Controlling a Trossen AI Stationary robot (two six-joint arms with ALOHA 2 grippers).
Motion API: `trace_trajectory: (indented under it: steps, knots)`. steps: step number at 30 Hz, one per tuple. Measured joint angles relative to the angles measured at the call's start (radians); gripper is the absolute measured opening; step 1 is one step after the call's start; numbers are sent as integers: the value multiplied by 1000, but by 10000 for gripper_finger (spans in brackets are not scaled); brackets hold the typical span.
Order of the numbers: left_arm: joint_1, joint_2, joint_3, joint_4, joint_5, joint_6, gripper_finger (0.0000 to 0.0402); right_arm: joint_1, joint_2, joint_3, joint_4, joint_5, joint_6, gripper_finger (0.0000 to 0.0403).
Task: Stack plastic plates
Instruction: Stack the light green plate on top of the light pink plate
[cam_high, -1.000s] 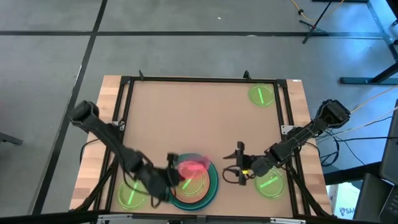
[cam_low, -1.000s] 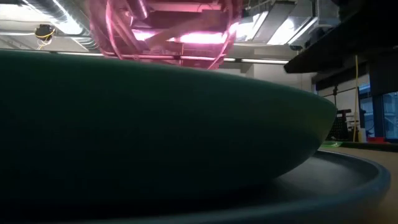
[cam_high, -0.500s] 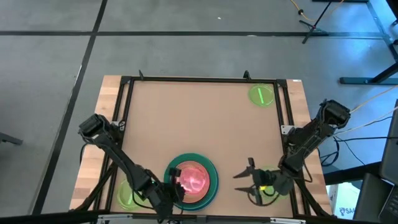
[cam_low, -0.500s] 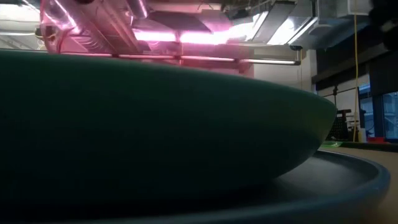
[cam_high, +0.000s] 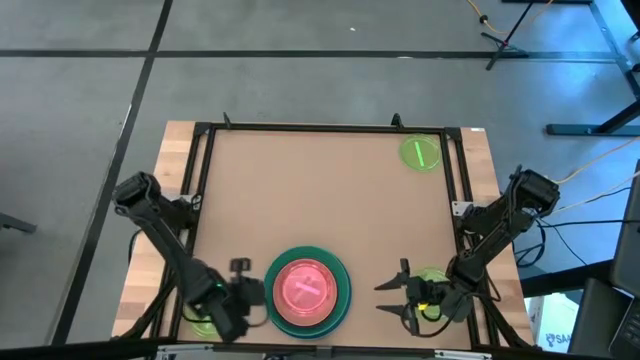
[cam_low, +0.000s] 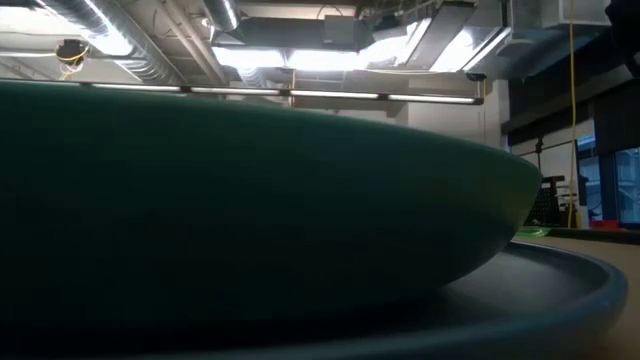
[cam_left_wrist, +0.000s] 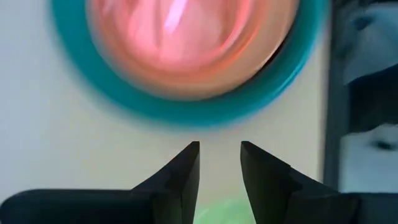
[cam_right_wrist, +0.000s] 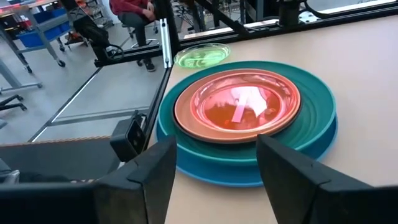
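Observation:
Near the table's front edge stands a stack of plastic plates: a blue plate (cam_right_wrist: 249, 178) at the bottom, a dark green one (cam_right_wrist: 318, 115) on it, then a salmon one (cam_right_wrist: 185, 118), and a small pink one (cam_high: 305, 288) lying flat on top. My left gripper (cam_high: 250, 280) is open just left of the stack, with nothing between its fingers. Under that arm a neon-green plate (cam_high: 203, 322) lies on the table. My right gripper (cam_high: 392, 295) stands half open to the right of the stack, over the edge of another neon-green plate (cam_high: 432, 276).
A third neon-green plate (cam_high: 421, 153) lies at the far right corner. A black frame (cam_high: 320, 128) runs round the brown table top. The middle and far part of the table is bare board. People sit beyond the table's left side (cam_right_wrist: 134, 9).
My left gripper has let go of the pink plate and drawn back toward the table's left edge. The pink plate, held tilted above the stack before, now lies flat on the salmon plate. My right gripper has moved toward the near edge and stays half open.

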Motion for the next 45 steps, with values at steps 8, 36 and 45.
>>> trace_trajectory:
  steps: [8,36,45]
  knots:
    - [-19,-142,-210,-79,133,-178,109,0,1,0,-17,0,-3,214]
    - [-26,-389,-766,366,394,-171,108,-14,1,1,-30,53,30,214]
    - [-17,-392,-823,480,433,-141,85,-88,-1,1,-29,53,39,214]
